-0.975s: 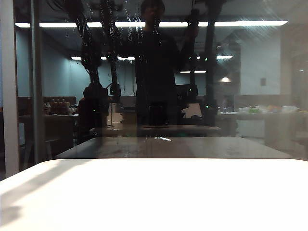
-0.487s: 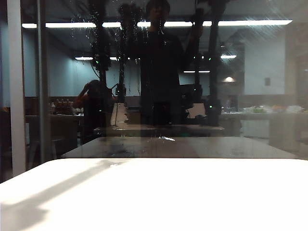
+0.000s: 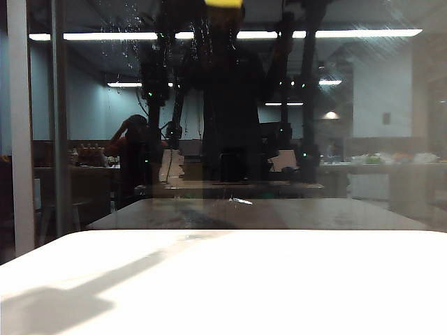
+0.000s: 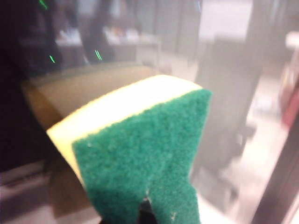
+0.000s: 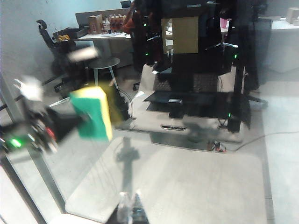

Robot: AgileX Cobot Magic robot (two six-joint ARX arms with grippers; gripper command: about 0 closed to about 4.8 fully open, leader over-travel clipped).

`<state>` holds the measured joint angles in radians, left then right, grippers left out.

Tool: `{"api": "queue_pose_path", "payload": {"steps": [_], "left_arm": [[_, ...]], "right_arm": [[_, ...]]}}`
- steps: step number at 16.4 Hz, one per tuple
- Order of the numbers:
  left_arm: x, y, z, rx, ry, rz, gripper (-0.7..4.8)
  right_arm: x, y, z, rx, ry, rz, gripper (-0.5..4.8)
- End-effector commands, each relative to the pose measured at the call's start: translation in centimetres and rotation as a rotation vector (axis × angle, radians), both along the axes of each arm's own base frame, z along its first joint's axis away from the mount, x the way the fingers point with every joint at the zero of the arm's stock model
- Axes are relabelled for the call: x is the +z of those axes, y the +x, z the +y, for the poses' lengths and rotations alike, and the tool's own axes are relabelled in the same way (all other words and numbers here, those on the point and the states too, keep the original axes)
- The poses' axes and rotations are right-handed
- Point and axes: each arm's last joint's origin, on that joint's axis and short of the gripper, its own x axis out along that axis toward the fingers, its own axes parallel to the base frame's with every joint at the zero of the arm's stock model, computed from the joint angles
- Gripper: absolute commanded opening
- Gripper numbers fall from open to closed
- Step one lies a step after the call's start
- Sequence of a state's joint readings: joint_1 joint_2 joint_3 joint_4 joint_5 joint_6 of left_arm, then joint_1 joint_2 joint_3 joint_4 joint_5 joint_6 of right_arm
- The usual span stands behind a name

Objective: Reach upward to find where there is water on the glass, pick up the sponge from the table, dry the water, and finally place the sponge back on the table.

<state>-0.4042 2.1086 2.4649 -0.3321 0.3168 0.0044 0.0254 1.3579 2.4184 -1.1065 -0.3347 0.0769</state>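
- Clearly the left gripper (image 4: 145, 212) is clamped on the sponge (image 4: 135, 149); its jaws sit mostly below the left wrist view, and the green scouring face puckers where they pinch it.
- Up at the top edge of the exterior view only a sliver of yellow foam (image 3: 223, 3) shows, high against the glass (image 3: 377, 139) and far above the table (image 3: 279, 279).
- Water (image 3: 124, 31) shows as thin whitish streaks and droplets near the top of the pane, to the left of the sponge in the exterior view and slightly lower.
- So the relation that matters: the wet patch lies sideways from the sponge, toward the pale frame bar (image 3: 19, 125), not further up.
- From the right wrist view, the sponge (image 5: 93, 112) is held with its long axis upright and the green face turned toward that camera.
- Whether the foam is touching the pane or just beside it I cannot tell.
- Only the dark tips of the right gripper (image 5: 131, 205) show, close together with nothing between them; it looks closed.
- Judging by this, the left arm is far nearer the water and should do the wiping; the likely move is a sweep across toward the streaks.
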Motion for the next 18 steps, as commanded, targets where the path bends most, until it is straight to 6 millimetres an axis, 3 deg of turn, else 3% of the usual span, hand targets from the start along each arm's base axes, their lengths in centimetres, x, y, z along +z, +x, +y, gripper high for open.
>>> {"api": "queue_pose_path", "payload": {"steps": [1, 10, 18], "left_arm": [[-0.5, 0.0, 0.1, 0.049, 0.059, 0.020, -0.06], [1.6, 0.2, 7.3, 0.220, 0.058, 0.019, -0.06], [3.8, -2.1, 13.4, 0.353, 0.126, 0.030, -0.06]], "right_arm": [[0.2, -0.2, 0.0, 0.001, -0.003, -0.017, -0.02], [0.0, 0.7, 0.0, 0.001, -0.003, 0.000, -0.02], [0.0, 0.7, 0.0, 0.001, -0.003, 0.001, -0.02]]}}
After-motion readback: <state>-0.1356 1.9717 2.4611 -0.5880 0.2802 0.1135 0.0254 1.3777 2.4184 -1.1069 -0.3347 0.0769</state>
